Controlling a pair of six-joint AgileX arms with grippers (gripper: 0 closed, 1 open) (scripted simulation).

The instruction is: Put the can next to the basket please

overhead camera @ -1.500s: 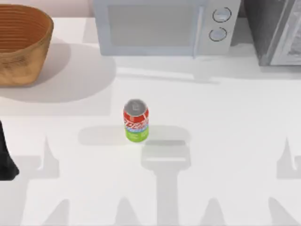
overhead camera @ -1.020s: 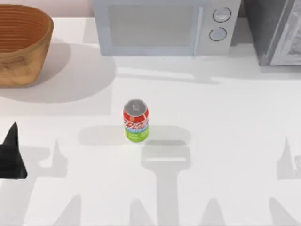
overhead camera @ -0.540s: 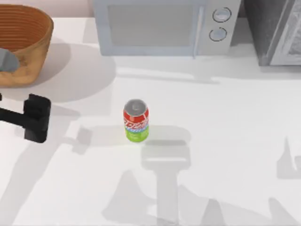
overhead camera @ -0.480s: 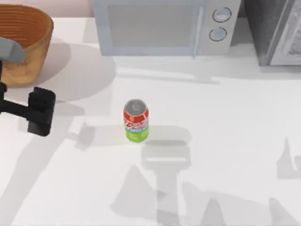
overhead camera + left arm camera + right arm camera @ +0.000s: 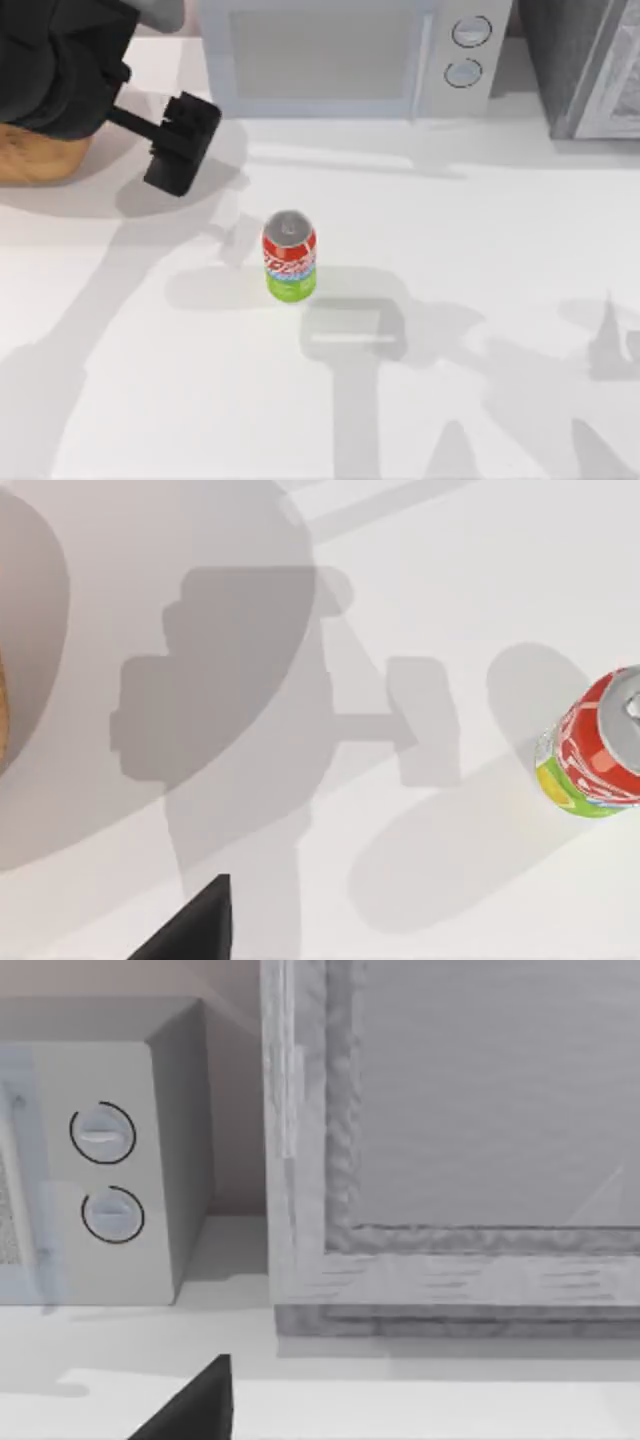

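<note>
Top view | can (image 5: 289, 256) upright, apart from left gripper (image 5: 180, 145) | gripper's opening: cannot tell

The left arm (image 5: 60, 60), at the table's left edge and low in the top view moments ago, has swung up and inward, and its dark bulk now covers most of the basket (image 5: 40, 158) at the far left corner. Its left gripper (image 5: 182, 143), half a second ago near the left edge level with the can (image 5: 289, 255), now hangs farther back and nearer the middle, just left of the microwave's front left corner. Arm shadows now stretch across the table (image 5: 500, 250) around the can.
</note>
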